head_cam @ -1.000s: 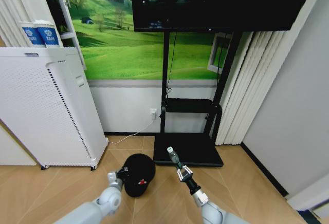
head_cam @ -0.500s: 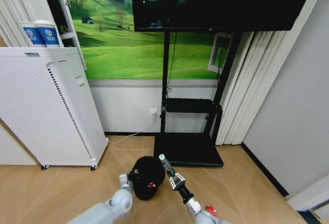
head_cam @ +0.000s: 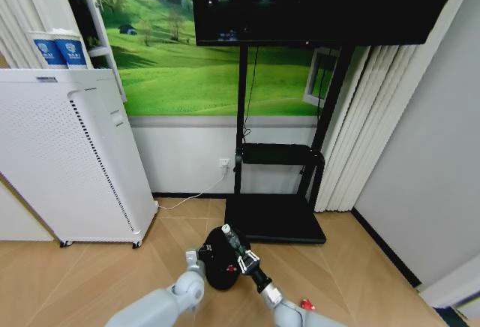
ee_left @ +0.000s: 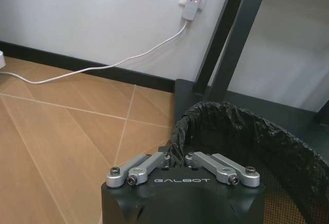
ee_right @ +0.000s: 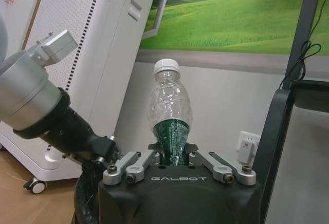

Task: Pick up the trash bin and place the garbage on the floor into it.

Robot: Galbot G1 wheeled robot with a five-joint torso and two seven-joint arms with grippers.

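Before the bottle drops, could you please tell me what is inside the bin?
A black liner drapes over the bin's rim, where the left claw grips it. Brownish mesh shows inside. A small red item can be seen inside the bin.

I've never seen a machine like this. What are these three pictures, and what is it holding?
It is a wheeled robot with two arms. One picture looks down from a camera on its head; the other two come from cameras on its wrists. The left gripper pinches the rim of a black trash bin lined with a black bag. The right gripper clamps a clear bottle with a green label, held over the bin. A small red item lies on the wooden floor by the right arm.
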